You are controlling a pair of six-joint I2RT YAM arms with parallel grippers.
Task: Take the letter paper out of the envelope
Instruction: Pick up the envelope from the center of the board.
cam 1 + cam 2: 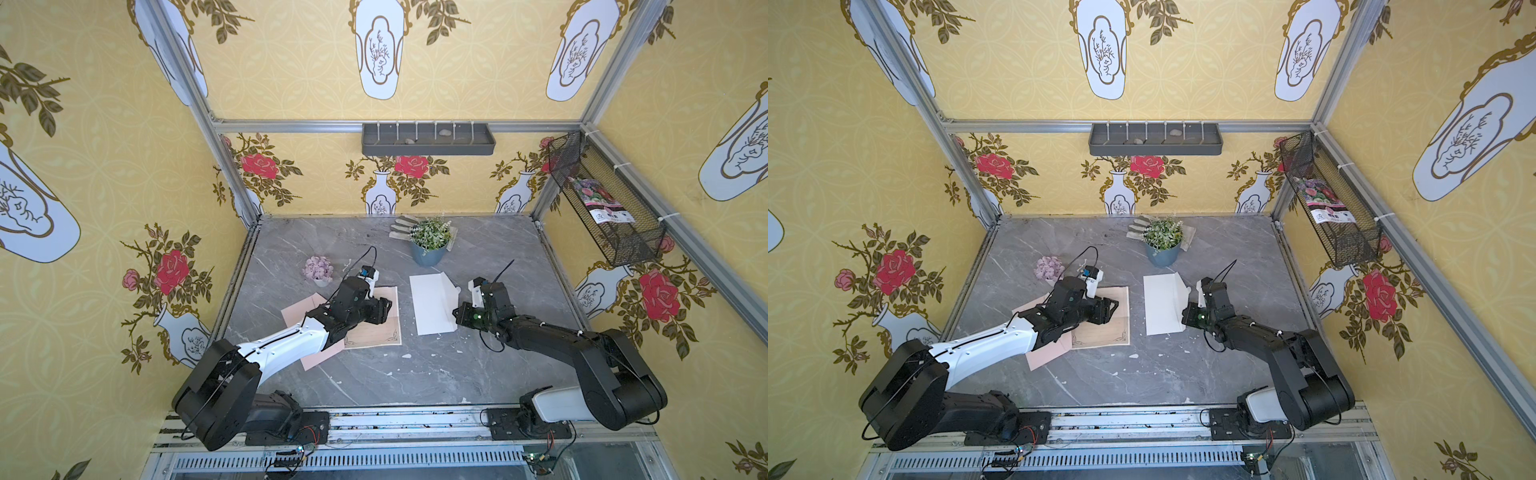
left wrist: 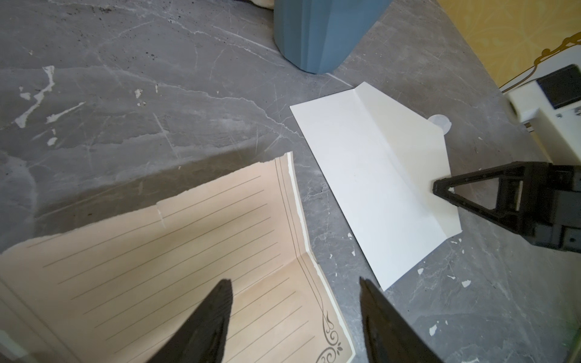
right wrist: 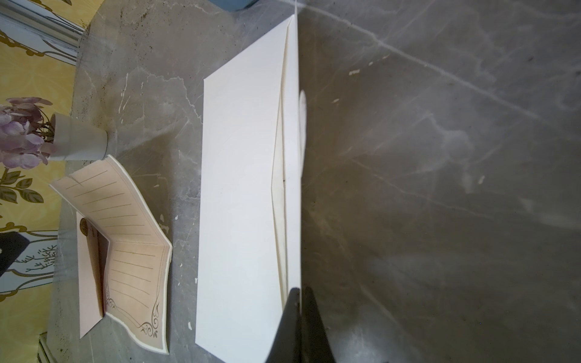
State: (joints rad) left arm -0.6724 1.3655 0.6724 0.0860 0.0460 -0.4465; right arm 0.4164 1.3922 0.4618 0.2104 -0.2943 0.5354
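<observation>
A white envelope (image 1: 430,305) (image 1: 1163,305) lies mid-table with its flap (image 3: 294,125) lifted on edge. My right gripper (image 1: 456,311) (image 3: 300,290) is shut on that flap near its end. A cream edge shows in the envelope's mouth; I cannot tell whether it is paper. A beige lined letter paper (image 1: 382,332) (image 2: 157,251) lies unfolded to the left, overlapping a pink envelope (image 1: 316,359) (image 3: 89,267). My left gripper (image 1: 388,305) (image 2: 294,281) hovers open over the sheet's right edge, with nothing between its fingers.
A blue pot with a green plant (image 1: 430,249) stands behind the white envelope, with gloves (image 1: 401,228) behind it. A small white pot of purple flowers (image 1: 319,270) sits beyond the left arm. A mesh basket (image 1: 602,199) hangs on the right wall, a grey shelf (image 1: 428,139) on the back wall.
</observation>
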